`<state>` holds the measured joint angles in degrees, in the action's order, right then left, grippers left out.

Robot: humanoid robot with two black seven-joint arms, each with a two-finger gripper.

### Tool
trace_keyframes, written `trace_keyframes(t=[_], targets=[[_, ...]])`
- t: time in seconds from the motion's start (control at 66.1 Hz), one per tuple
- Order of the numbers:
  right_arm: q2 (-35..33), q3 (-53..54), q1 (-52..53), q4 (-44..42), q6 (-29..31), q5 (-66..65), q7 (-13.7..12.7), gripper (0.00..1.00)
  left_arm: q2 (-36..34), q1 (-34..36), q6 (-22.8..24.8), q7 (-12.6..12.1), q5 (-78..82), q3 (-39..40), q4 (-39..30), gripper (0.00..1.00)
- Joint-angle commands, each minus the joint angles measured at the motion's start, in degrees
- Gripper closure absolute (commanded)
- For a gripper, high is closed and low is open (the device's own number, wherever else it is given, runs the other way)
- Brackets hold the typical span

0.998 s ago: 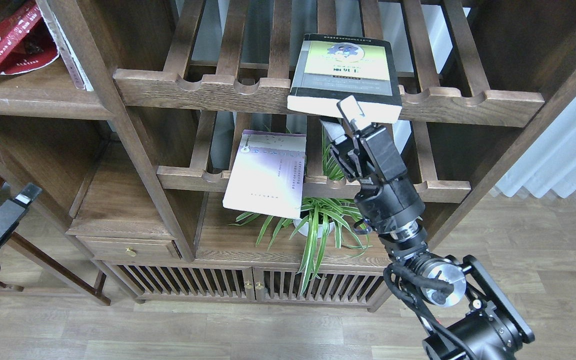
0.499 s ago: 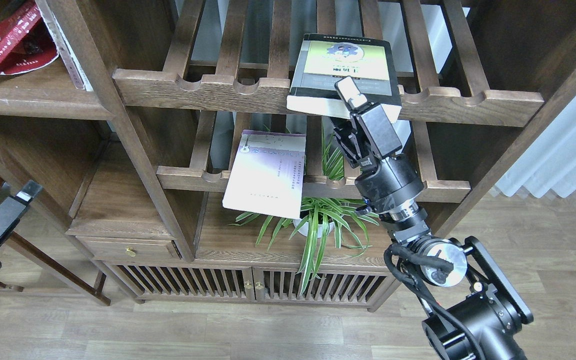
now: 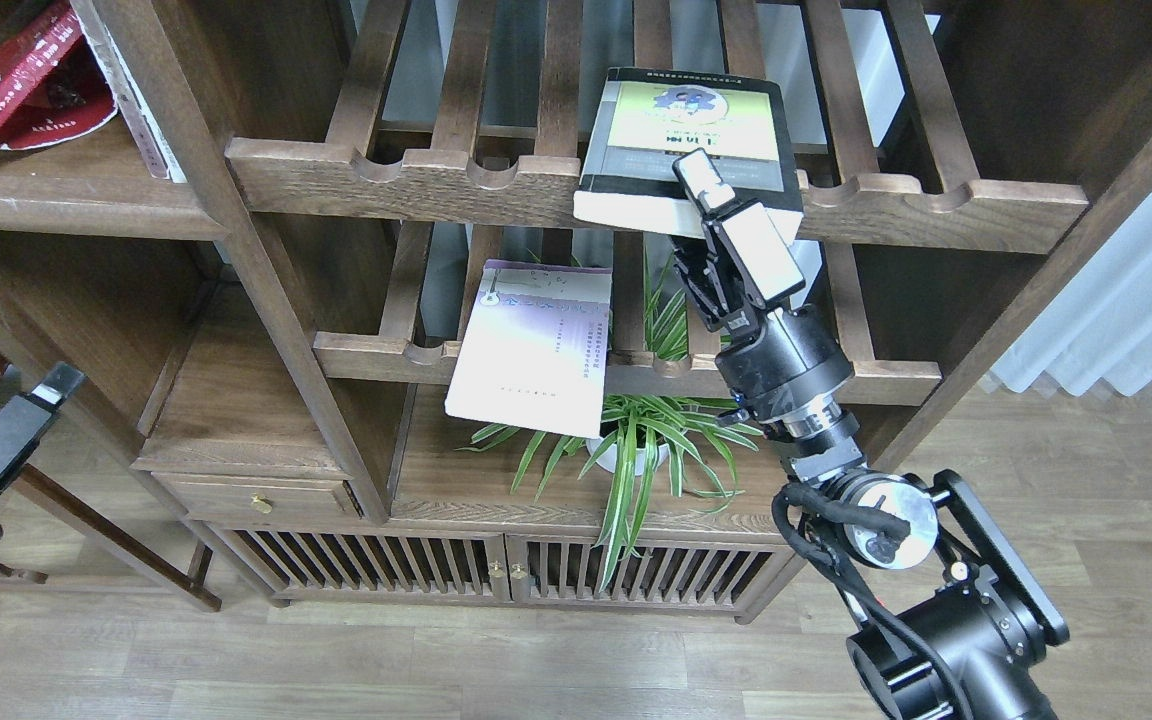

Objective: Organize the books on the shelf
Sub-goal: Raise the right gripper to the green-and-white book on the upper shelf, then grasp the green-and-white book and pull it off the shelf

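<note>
Right hand (image 3: 688, 200) straddles near edge of black-grey book (image 3: 688, 130), upper finger (image 3: 698, 178) on cover, grip unconfirmed. Pale book (image 3: 531, 345) lower-left of it. Left hand (image 3: 54, 382) empty, open/closed state unclear.

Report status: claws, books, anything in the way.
Right claw astride front edge of thick black-grey book with yellow-green panel, on the upper slatted rack. Left claw low, idle.
</note>
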<state>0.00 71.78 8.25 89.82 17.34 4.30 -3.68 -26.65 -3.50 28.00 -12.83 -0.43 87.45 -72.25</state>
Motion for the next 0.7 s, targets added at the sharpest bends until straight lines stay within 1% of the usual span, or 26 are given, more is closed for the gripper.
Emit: trace_keyframes(t=[0.0,0.106,0.136,0.212,0.227,0.257,0.303,0.318,0.333,0.348,0.363,0.378,0.681], targets=[[0.00,0.11,-0.08,0.00,0.06,0.09,-0.01,0.26,0.01,0.07,0.00,0.00,-0.01,0.00,0.01,0.00],[0.00,0.11,-0.43,0.00,0.24,0.18,-0.01,0.34,0.01,0.07,0.00,0.00,-0.01,0.00,-0.08,0.00],[0.00,0.11,-0.60,0.00,0.41,0.36,-0.01,0.40,0.01,-0.02,0.00,0.00,-0.01,0.00,0.01,0.00],[0.00,0.11,-0.78,0.00,0.68,0.62,-0.01,0.50,0.01,0.07,0.00,0.00,-0.01,0.00,0.01,0.00],[0.00,0.11,-0.87,0.00,0.68,0.88,-0.01,0.54,0.01,0.07,0.00,0.00,-0.01,0.00,0.01,0.00],[0.00,0.11,-0.87,0.00,0.76,1.15,-0.10,0.56,0.01,0.07,0.00,0.00,-0.01,0.00,0.01,0.00],[0.00,0.11,-0.87,0.00,0.85,1.94,-0.10,0.63,0.01,0.07,0.00,0.00,-0.01,0.09,0.01,0.00],[0.00,0.11,-0.95,0.00,1.64,3.16,-0.10,0.80,0.01,0.07,0.00,0.00,-0.01,0.09,0.01,0.00],[0.00,0.11,-0.96,0.00,1.91,3.43,-0.10,0.84,0.01,0.07,0.00,0.00,-0.01,0.09,0.01,0.00],[0.00,0.11,-0.96,0.00,2.43,4.13,-0.10,0.91,0.01,0.07,0.00,0.00,-0.01,0.09,0.01,0.00],[0.00,0.11,-0.96,0.00,2.70,4.48,-0.01,0.94,0.01,0.07,0.00,0.00,-0.01,0.09,0.01,0.00],[0.00,0.03,-0.96,0.00,3.05,5.01,-0.10,0.96,0.01,0.07,0.00,0.00,-0.01,0.09,0.01,0.00],[0.00,-0.76,-3.68,0.88,5.16,6.25,-0.19,0.95,0.01,0.07,0.00,0.00,-0.01,0.09,0.01,0.00]])
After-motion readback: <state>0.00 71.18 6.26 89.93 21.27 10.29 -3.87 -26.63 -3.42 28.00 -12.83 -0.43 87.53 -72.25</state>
